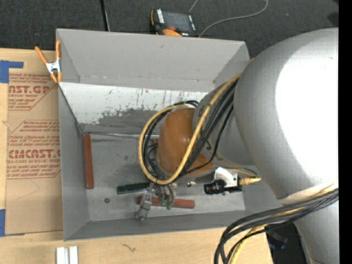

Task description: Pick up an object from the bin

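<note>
My gripper (pixel 160 196) reaches down to the bin floor near the front wall, below the orange cover. Its tip sits among three small things. A dark green pen-like stick (pixel 131 188) lies just to its left. A short red-brown stick (pixel 180 203) lies just to its right, partly under the gripper. A small grey metal piece (pixel 143 208) lies at its lower left. Whether any of these is gripped is hidden by the gripper's body.
A long orange-red bar (pixel 88 161) lies along the bin's left wall. A black and white connector-like thing (pixel 223 186) with a brass tip lies at the right. The arm and looped cables cover the bin's right half.
</note>
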`<state>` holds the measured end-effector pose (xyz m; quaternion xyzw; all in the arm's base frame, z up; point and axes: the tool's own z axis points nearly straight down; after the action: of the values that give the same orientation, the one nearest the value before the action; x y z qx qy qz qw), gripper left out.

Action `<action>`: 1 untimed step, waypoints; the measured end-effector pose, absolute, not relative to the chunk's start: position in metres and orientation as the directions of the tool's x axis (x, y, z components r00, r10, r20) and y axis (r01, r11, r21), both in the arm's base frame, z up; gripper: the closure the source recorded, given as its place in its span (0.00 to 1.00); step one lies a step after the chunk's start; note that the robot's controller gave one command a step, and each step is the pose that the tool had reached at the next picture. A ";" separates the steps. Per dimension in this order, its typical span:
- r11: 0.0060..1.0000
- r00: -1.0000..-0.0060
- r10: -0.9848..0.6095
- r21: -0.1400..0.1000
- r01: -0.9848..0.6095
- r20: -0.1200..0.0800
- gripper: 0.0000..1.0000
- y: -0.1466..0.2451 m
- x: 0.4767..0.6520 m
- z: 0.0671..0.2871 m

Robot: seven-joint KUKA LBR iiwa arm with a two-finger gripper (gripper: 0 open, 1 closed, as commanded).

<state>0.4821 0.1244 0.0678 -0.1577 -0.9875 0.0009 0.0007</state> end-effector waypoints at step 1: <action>0.950 -0.950 0.311 0.000 0.311 -0.001 0.00 0.125 0.482 0.068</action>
<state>0.4823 0.1247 0.0676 -0.1575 -0.9875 0.0001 -0.0006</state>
